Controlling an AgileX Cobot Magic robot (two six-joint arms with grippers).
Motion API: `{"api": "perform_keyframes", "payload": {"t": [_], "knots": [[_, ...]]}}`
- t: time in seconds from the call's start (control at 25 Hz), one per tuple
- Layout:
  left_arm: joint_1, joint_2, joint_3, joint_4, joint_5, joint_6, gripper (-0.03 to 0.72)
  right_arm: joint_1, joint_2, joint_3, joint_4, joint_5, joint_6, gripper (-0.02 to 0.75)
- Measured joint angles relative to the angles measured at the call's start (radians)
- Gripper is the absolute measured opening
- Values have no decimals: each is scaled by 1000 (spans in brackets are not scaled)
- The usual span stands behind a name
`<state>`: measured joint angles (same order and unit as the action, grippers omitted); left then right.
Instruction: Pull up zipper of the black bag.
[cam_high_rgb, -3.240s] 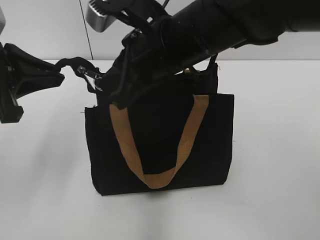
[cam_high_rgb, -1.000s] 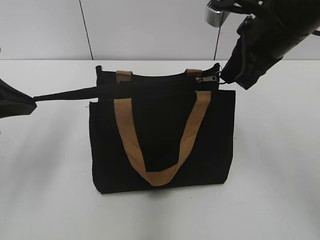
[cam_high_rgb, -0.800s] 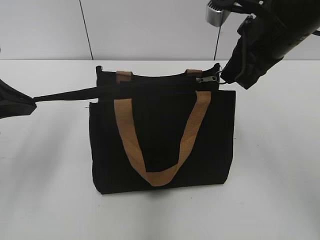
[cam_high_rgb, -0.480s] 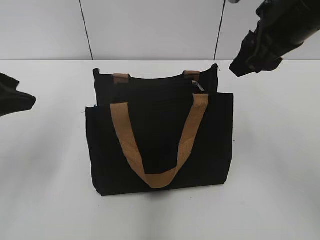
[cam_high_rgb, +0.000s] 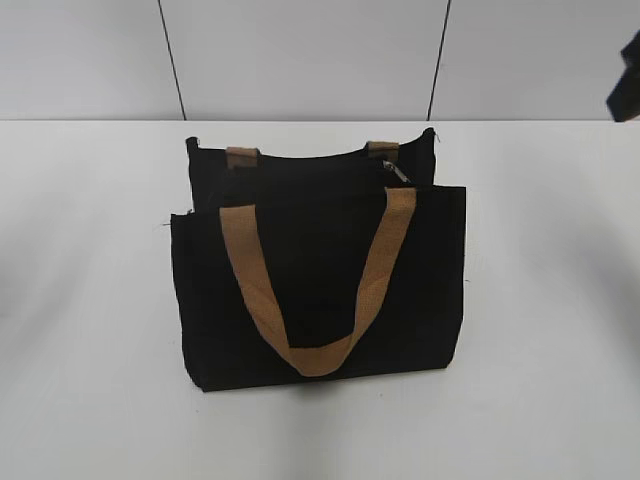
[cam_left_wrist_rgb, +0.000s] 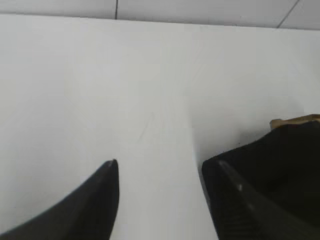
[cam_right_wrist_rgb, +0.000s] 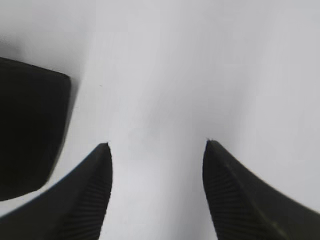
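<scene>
The black bag (cam_high_rgb: 320, 290) stands upright in the middle of the white table, its tan handle hanging down the front. The small silver zipper (cam_high_rgb: 397, 171) pull lies at the right end of the bag's top edge. My left gripper (cam_left_wrist_rgb: 165, 165) is open and empty over bare table; a corner of the bag (cam_left_wrist_rgb: 285, 165) with a bit of tan strap shows at its right. My right gripper (cam_right_wrist_rgb: 157, 144) is open and empty over the table, with a corner of the bag (cam_right_wrist_rgb: 27, 125) at its left. In the exterior view only a dark bit of the right arm (cam_high_rgb: 628, 90) shows.
The white table (cam_high_rgb: 90, 350) runs all round the bag. A pale panelled wall (cam_high_rgb: 300, 55) stands behind the table's far edge.
Both grippers have let go of the bag and drawn back, the left out of the exterior view, the right to its far right edge. The bag's top has settled and the zipper pull hangs loose.
</scene>
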<state>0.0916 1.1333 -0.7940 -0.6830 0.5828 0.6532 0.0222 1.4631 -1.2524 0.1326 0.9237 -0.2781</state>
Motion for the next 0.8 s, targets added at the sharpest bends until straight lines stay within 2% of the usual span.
{"api": "perform_keyframes", "payload": {"t": [0.16,0.28,0.4,0.64,0.8], "knots": [[74,-1,-50,215,146,-220,417,-56,-80,0,4,50,-35,452],[92,-14,-49,333,225,-296,417,-60,-164,1,48,104,-46,452],[94,-96,-10,363,248,-313,416,-60,-277,42,91,115,-50,452],[94,-393,92,419,256,-317,398,-60,-521,226,101,124,-51,452],[94,-522,146,411,271,-317,397,-60,-698,345,102,128,-51,452]]}}
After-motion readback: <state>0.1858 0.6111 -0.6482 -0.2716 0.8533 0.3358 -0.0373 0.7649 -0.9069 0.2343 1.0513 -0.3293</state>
